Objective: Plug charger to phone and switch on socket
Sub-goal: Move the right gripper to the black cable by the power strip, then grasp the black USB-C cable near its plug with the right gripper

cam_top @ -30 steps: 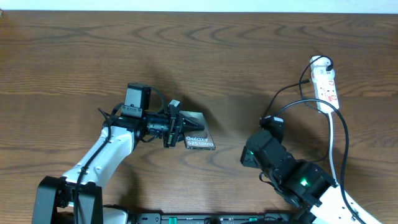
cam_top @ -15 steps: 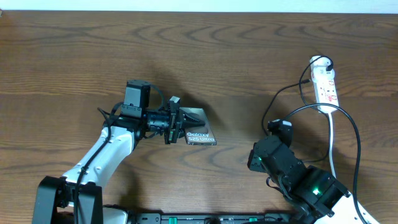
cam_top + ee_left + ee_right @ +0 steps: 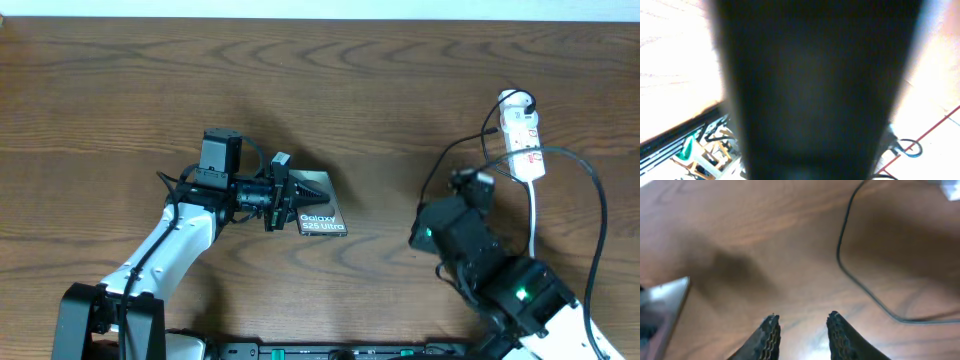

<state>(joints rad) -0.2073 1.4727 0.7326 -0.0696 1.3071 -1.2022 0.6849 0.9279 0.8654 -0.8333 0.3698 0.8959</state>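
Observation:
The phone (image 3: 322, 218) is a dark slab with white Galaxy lettering left of the table's middle. My left gripper (image 3: 300, 199) is shut on its left edge. A blurred dark surface fills the left wrist view and hides those jaws. The white socket (image 3: 522, 135) lies at the far right. The charger's thin black cable (image 3: 447, 158) curves from it toward my right arm (image 3: 462, 238); its plug tip shows just left of the socket. In the right wrist view my right gripper (image 3: 803, 315) is open over bare wood, the cable (image 3: 847, 275) lying ahead of it, the phone (image 3: 660, 305) at left.
A thicker black arm cable (image 3: 596, 200) arcs along the right side past the socket. The table's back edge (image 3: 320, 18) meets a white wall. The arm bases stand at the front edge.
My right arm has swung up and to the right, closer to the socket, and its jaws have gone from shut to parted. The left gripper and phone have barely moved.

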